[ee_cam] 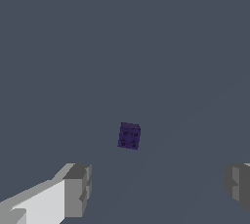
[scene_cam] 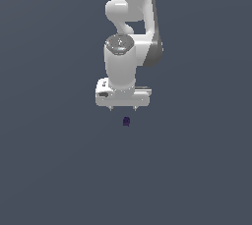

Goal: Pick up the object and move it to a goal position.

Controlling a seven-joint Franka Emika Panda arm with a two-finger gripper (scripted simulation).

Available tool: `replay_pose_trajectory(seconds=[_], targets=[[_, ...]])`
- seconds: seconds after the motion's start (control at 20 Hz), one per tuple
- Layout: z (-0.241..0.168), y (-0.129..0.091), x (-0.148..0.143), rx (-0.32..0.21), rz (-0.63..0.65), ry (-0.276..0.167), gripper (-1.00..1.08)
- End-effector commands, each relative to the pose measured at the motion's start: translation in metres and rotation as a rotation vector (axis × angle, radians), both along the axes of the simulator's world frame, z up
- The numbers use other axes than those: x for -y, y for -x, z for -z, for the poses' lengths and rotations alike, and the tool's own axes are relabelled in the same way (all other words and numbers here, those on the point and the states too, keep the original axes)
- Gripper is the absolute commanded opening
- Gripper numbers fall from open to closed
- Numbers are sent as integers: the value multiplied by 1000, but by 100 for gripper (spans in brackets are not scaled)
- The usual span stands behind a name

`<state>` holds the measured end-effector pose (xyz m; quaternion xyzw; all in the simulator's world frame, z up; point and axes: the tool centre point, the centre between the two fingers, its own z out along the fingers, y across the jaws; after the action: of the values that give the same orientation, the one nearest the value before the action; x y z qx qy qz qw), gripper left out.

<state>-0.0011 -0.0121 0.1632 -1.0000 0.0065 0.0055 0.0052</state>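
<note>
Hand (scene_cam: 122, 107) held with fingers spread wide apart, nothing between them, hanging above the grey worktop (scene_cam: 54, 170) with the white arm (scene_cam: 133, 17) rising behind. Object (scene_cam: 126, 121), a tiny dark purple block, lying on the worktop just ahead of the fingertips and clear of them, untouched. Seen through the wrist view as a small studded square (ee_cam: 129, 136), turned slightly askew, sitting forward of the line between the two fingers (ee_cam: 78, 189) and nearer the left one than the right. Step in hand, by judgement: approach, with the grasp not yet begun. To do it well: shift the hand forward until the block sits squarely between the fingertips rather than ahead of them; perhaps twist the wrist a little so the pads meet two flat faces instead of corners; only then descend straight down, low enough for the pads to straddle so small a piece without scraping the worktop. Close gently and evenly, since a lump this tiny may well skid or pop out if nudged by one finger first. Goal position not marked in either view.
</note>
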Motion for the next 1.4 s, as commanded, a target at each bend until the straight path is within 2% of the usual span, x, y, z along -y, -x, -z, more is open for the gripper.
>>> replay_pose_trajectory(seconds=[0.0, 0.65, 1.0, 1.35], targets=[[0, 0, 0, 0, 0, 0, 100], [1, 3, -4, -2, -67, 10, 100], [18, 4, -7, 0, -25, 8, 100], [59, 9, -12, 5, 77, 8, 100]])
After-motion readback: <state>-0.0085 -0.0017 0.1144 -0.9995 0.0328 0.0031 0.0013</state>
